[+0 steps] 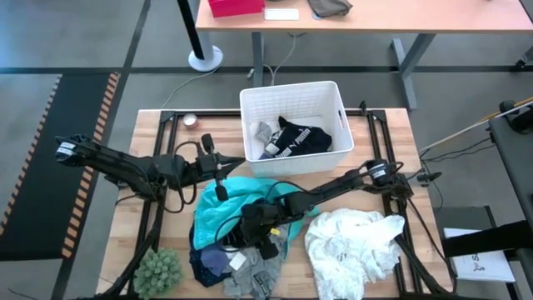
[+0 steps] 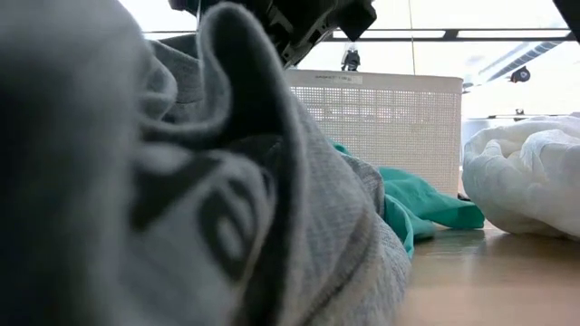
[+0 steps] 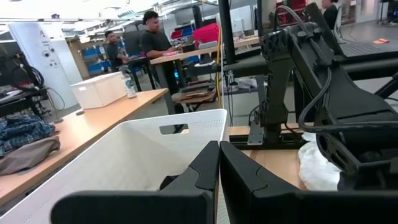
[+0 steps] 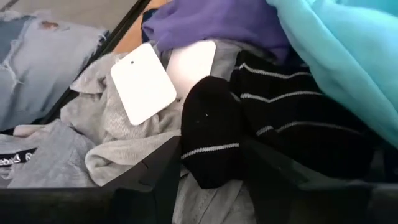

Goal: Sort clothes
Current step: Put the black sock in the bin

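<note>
A pale wooden counter (image 1: 391, 137) with a black frame stands on a grey floor; a second long wooden counter (image 1: 400, 21) lies behind it, and two people stand at desks in the workshop beyond. At the near left corner sits one green spiky plant (image 1: 158, 271). The left end effector (image 1: 221, 192), fingers pressed together and holding nothing, hangs left of centre beside one white perforated plastic bin (image 1: 333, 104) near the far edge, which holds a black garment with white print (image 1: 300, 137) reading PUMA. Along the near edge lie one teal fabric garment (image 1: 218, 212), one navy patterned garment (image 1: 208, 265) and one grey fabric garment (image 1: 258, 279) with two blank white tags (image 4: 143, 84). The right end effector (image 4: 211, 163) has its fingers either side of a black sock with thin white stripes (image 4: 208, 134); whether they clamp it cannot be told. One large crumpled white garment (image 1: 354, 246) lies at the near right.
</note>
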### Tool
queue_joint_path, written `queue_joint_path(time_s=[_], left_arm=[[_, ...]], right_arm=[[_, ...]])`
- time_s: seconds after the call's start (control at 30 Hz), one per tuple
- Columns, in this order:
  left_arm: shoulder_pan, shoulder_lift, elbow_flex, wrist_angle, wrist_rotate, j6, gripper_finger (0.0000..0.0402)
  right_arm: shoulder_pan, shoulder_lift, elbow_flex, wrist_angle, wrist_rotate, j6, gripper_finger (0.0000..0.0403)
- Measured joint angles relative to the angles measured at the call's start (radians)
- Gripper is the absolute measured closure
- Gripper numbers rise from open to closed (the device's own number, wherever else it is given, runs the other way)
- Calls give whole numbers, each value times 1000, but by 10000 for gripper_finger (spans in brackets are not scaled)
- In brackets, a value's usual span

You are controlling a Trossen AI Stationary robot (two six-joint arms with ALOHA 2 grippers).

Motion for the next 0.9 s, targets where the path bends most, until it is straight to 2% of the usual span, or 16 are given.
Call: queue_joint_path(time_s=[0.13, 0.33, 0.57, 0.9], left_arm=[[0, -2, -2, 0, 0, 0, 402], [1, -7, -2, 1, 1, 0, 402], [1, -8, -2, 2, 1, -8, 402], [1, -8, -2, 4, 2, -17, 402]], right_arm=[[-2, 0, 1, 0, -1, 0, 290], [-2, -1, 1, 0, 14, -15, 390], [0, -46, 1, -27, 92, -27, 390], [28, -170, 1, -134, 395, -67, 400]])
